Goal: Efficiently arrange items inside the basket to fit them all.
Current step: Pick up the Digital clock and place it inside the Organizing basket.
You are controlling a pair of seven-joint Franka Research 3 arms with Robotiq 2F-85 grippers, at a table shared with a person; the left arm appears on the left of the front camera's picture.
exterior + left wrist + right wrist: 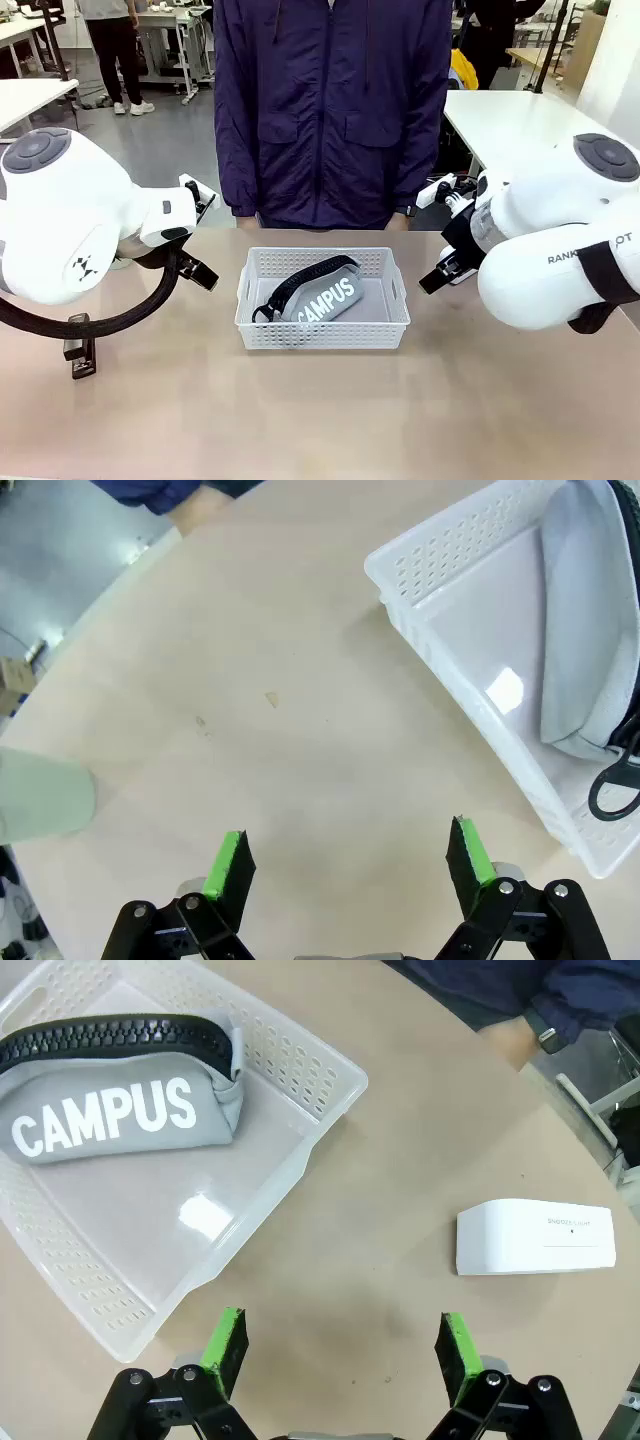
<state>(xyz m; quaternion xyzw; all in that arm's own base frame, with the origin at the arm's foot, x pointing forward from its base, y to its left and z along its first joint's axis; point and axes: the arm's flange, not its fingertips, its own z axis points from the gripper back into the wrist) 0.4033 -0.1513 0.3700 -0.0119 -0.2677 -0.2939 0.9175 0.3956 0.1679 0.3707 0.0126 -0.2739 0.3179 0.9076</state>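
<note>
1. The left gripper (pixel 347 842) hangs empty over the table (pixel 300 660), jaws wide apart. The cup (pixel 40 795) is off to one side and the basket (pixel 440 550) is ahead.
2. The right gripper (pixel 342 1322) is likewise spread and empty, with the box (pixel 535 1238) ahead beside the basket.
3. Farther off, the pouch (pixel 110 1110) lies inside the basket.

- Front view: taken from the robot's side of the table (pixel 320 420), between the arms, and directed across it at the person (pixel 330 110) standing at the far edge; the basket (pixel 322 337) is framed whole, mid-table.
- Left wrist view: taken from close above the tabletop, aimed steeply down past the left gripper (pixel 347 835); one basket corner is caught at upper right.
- Right wrist view: taken likewise, past the right gripper (pixel 342 1318); the basket is seen at upper left.
- Shared by all three: basket and grey pouch (pixel 325 297).
</note>
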